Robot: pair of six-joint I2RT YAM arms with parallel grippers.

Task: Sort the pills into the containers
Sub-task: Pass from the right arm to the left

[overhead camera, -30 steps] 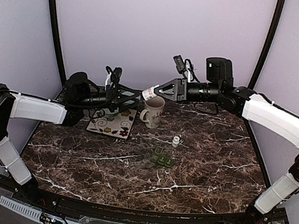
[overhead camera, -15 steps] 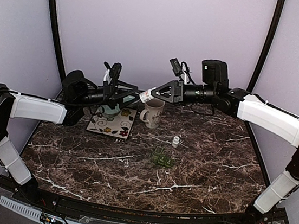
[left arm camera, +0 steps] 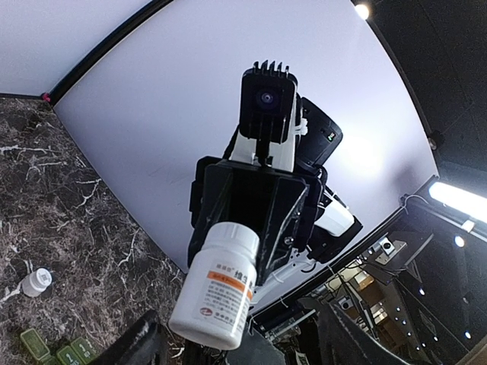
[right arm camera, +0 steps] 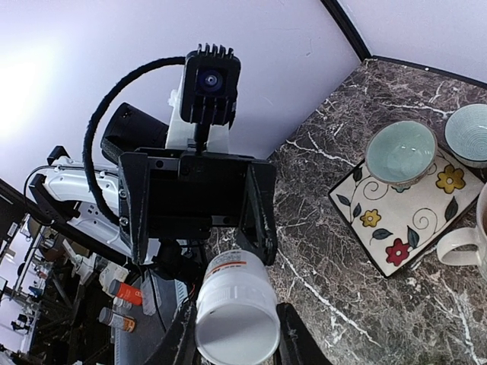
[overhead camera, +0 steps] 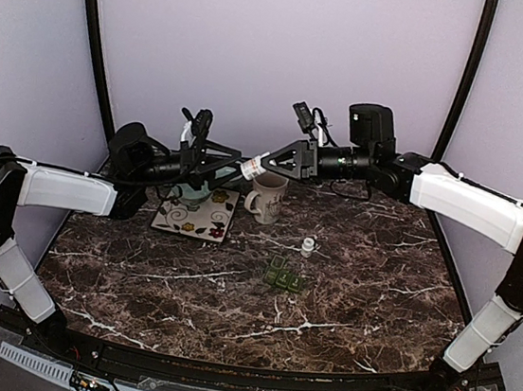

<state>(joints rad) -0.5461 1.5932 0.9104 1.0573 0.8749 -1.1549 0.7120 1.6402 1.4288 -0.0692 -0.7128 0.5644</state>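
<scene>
Right gripper [overhead camera: 268,163] clamped on a white pill bottle [left arm camera: 219,289], which it carries in mid-air above the back of the table. Its two black fingers [right arm camera: 183,334] press on opposite sides of the end nearest its wrist. The bottle's long axis lies close to level and runs left to right across the scene, in line with both forearms. Its free end dips slightly and points at the left arm. The orange-banded label faces the left wrist camera. The pictures do not settle which end carries the cap.

Left gripper [overhead camera: 235,166] faces it head-on, jaws spread wide and grasping nothing. In the left wrist view its fingers [left arm camera: 141,342] stand on either side of the bottle's free end, with a clear gap only on the right.

Just below the meeting point, a cream mug [overhead camera: 268,196] stands upright on the dark marble table [overhead camera: 373,295], its handle toward the left arm. Beside it lies a flowered tile [overhead camera: 197,214] bearing a pale green bowl [right arm camera: 401,152]. A second bowl [right arm camera: 468,133] sits just off the tile's far edge. Nearer the arms' bases, well apart from both grippers, a small white vial or cap [overhead camera: 308,247] stands on the table. A green compartmented pill box [overhead camera: 283,277] lies just in front of it.
</scene>
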